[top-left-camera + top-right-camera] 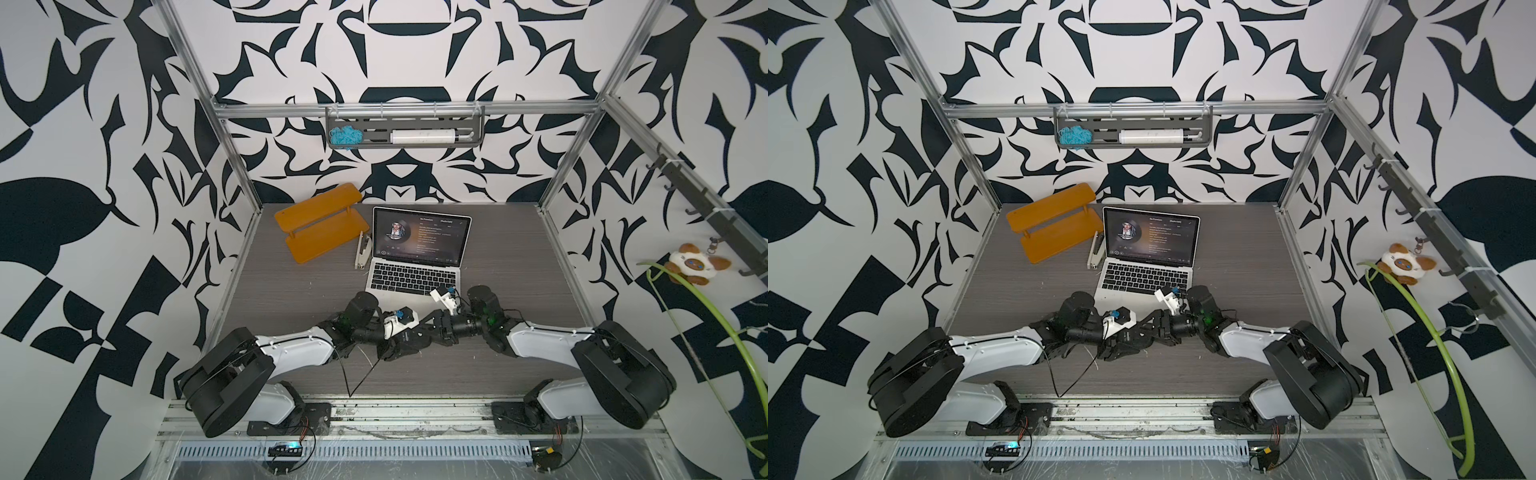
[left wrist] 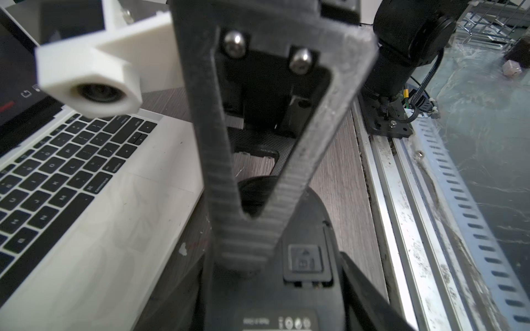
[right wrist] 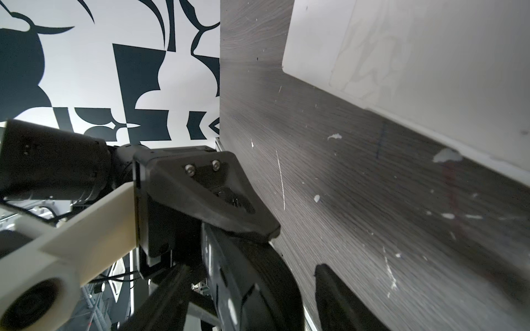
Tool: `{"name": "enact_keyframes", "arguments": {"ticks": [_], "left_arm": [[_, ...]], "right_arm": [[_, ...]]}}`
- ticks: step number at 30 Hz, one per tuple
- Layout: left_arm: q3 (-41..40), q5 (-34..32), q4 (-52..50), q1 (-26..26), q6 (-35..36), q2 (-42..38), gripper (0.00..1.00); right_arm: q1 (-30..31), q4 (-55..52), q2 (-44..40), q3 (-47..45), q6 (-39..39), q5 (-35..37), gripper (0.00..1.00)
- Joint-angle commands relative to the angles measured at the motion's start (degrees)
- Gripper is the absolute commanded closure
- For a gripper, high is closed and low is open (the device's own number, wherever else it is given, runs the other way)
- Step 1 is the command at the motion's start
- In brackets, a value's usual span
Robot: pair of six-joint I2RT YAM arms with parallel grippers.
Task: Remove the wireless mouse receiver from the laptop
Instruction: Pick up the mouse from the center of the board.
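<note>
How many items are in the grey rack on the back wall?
2: a blue tangled bundle at one end, a white tube lying lengthwise beside it. Smaller items could be hidden.

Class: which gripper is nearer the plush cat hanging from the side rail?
Right. The right gripper lies between the plush cat and the left gripper, which sits just beyond it, farther from the cat.

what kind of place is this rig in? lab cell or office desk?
Most likely a robot test cell, not an office. An aluminium frame with black-and-white patterned walls encloses the table. The left arm and right arm are mounted on a rail. The laptop looks like a prop.
</note>
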Motion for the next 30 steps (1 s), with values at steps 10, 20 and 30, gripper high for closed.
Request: {"name": "enact_keyframes", "arguments": {"ticks": [10, 20, 30], "left_arm": [[-0.69, 0.45, 2.07, -0.04, -0.93, -1.29, 0.89], [-1.32, -0.17, 4.12, 0.17, -5.77, -1.23, 0.16], [0.6, 3.32, 6.05, 12.85, -45.02, -7.98, 0.01]], "right_arm": [[2.92, 9.62, 3.43, 1.03, 3.59, -1.54, 0.72], [3.14, 9.5, 2.52, 1.83, 3.27, -0.42, 0.97], [-9.92, -3.88, -6.62, 4.12, -4.32, 0.6, 1.0]]}}
